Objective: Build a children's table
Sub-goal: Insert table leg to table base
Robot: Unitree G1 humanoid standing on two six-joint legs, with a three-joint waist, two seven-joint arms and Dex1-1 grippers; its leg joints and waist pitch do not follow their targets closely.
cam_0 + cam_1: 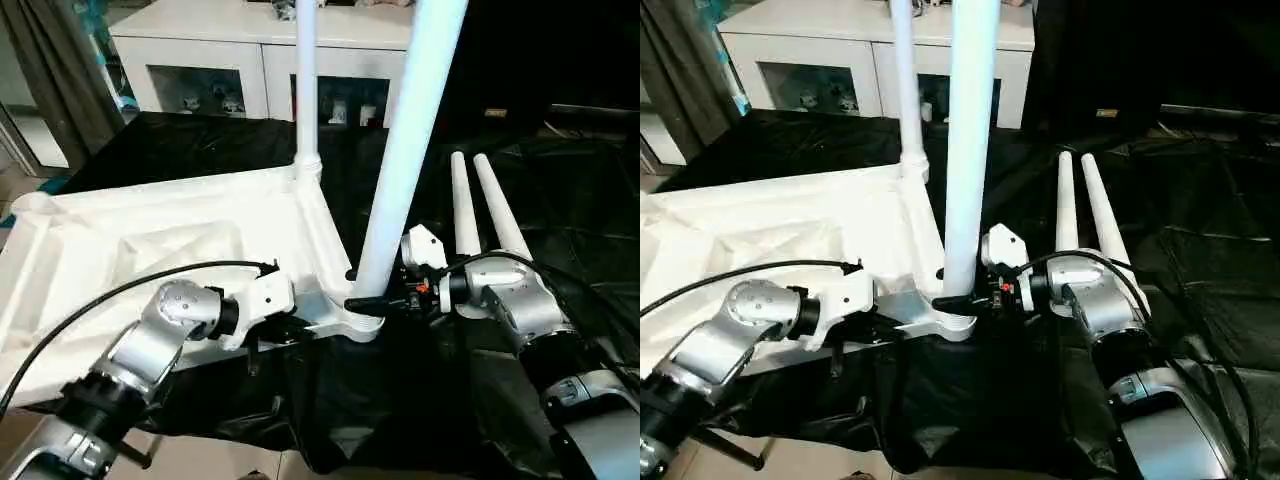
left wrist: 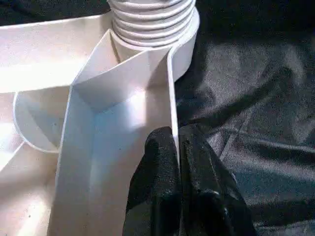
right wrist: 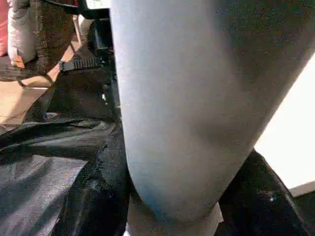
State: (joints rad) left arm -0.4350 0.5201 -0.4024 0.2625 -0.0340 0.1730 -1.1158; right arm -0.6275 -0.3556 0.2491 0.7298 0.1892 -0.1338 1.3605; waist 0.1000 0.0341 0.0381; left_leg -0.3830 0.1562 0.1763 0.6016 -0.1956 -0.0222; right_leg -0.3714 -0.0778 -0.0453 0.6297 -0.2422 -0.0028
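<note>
Two legs fitted: far leg (image 1: 306, 80) stands in the tabletop's socket at 12 o'clock; near leg (image 1: 408, 150) stands in the corner socket (image 1: 352, 322) at 5 o'clock.
Two legs left: spare legs (image 1: 480, 205) lie side by side on the black cloth (image 1: 420, 400), at 3 o'clock from the near leg.
Tabletop (image 1: 150, 250): upside down, ribbed underside up, resting on the cloth left of centre.
Left gripper (image 2: 177, 162): fingers clenched on the tabletop's rim wall, just beside the near socket.
Right gripper (image 1: 372, 298): fingers clasp the near leg just above its socket.
Seating: near leg's threaded base (image 2: 150, 19) looks partly exposed, so probably not fully home.
Progress: about halfway by my judgement.
</note>
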